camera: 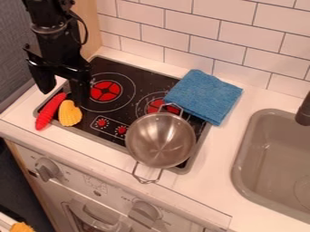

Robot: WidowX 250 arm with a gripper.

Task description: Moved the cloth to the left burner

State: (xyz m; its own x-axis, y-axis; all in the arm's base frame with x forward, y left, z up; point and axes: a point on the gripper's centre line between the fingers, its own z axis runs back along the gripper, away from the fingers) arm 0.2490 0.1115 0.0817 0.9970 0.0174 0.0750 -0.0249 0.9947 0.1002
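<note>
Centrally, a metal pot is seen on the front right part of the stove top, upright, with one loop handle pointed back over the right burner and the other toward the front edge of the counter. Bare shiny metal with reflections is seen inside. At the right, a grey sink is set into the counter; part of a round drain is made out on its floor.

The blue cloth is laid folded and flat at the back right corner of the stove, partly on the stove and partly on the counter, behind the pot. Its outline is nearly square; the slightly longer axis is run from upper left to lower right, with one corner pointed left at the right burner.

At the upper left, the gripper is held over the left edge of the stove, its two fingers spread wide apart, with nothing gripped. Near it, a red pepper-like toy and a yellow ridged toy are laid side by side.

The right burner is partly covered by cloth and pot handle. The gripper's darker finger is hard to separate from the black stove. The faucet and drain are cut off at the right, and a yellow-orange thing at the bottom left.
</note>
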